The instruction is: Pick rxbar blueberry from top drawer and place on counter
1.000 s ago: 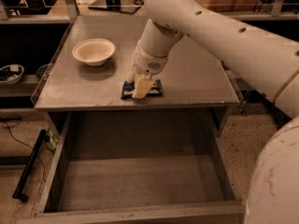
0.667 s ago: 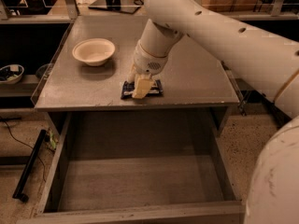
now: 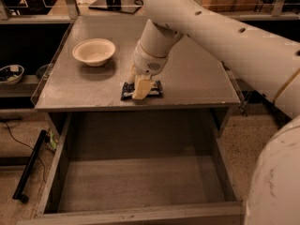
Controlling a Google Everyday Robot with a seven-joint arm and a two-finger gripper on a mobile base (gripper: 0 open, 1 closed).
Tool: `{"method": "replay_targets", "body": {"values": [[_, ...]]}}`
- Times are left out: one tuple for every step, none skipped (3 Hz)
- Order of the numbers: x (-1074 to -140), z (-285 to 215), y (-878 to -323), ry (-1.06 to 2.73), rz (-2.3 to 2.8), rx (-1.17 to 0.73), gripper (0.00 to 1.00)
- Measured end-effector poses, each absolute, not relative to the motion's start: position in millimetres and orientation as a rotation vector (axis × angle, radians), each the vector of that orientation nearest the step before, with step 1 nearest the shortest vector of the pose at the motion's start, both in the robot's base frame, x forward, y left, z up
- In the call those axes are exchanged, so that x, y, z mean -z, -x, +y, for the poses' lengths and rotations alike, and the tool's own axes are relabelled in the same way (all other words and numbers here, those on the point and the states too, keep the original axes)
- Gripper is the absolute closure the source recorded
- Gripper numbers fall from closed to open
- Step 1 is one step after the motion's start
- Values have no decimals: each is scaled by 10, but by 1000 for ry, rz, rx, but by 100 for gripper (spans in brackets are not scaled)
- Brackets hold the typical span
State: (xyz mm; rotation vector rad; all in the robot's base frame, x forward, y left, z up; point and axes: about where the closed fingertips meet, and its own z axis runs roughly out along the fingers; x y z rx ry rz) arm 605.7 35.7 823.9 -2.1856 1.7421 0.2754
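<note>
The rxbar blueberry [image 3: 154,90], a flat dark wrapper with pale text, lies flat on the counter [image 3: 197,74] close to its front edge. My gripper [image 3: 139,85] points down and sits right on top of the bar's middle, hiding part of it. The white arm reaches in from the upper right. The top drawer [image 3: 136,182] stands pulled fully out below the counter's front edge. Its grey floor is bare.
A pale bowl [image 3: 93,51] stands on the counter's back left. A lower side shelf at the left holds a small dish [image 3: 10,74]. A black bar [image 3: 29,165] lies on the floor left of the drawer. My base [image 3: 276,182] fills the right foreground.
</note>
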Motion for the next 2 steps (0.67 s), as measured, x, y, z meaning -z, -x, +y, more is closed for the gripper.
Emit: {"method": "replay_targets", "body": {"values": [[-8239,357,-6057,2186,1742,-276,0],[-8239,357,-6057,2186,1742,-276,0]]}}
